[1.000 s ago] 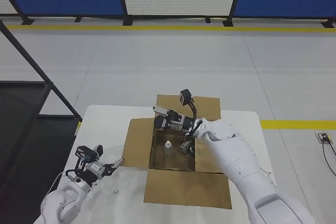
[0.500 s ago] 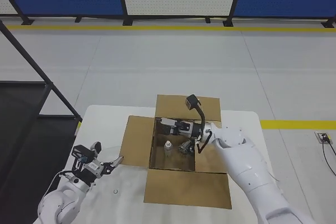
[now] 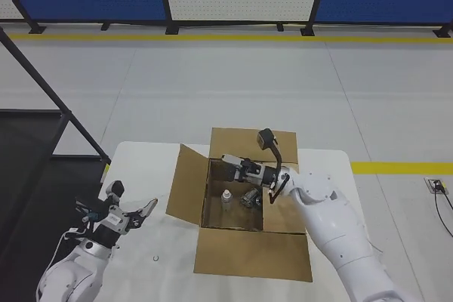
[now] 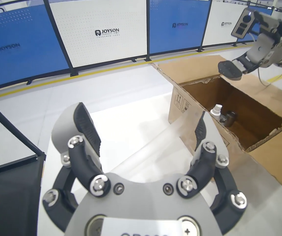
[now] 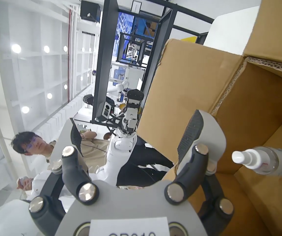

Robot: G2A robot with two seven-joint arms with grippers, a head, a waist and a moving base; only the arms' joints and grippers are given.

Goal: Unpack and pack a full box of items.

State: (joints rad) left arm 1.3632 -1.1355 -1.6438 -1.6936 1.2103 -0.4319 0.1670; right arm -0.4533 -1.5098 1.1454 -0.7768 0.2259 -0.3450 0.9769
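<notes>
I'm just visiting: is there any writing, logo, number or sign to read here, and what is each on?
Fence panels: a company logo and name, repeated; a brand, so left unquoted.
Cardboard box, outer wall: two handling pictograms, no words.
Left gripper, base: white label, cut off, unreadable.
Right gripper, base: white sticker, cut off, unreadable.
Sign on the black frame: too small to read.
</notes>
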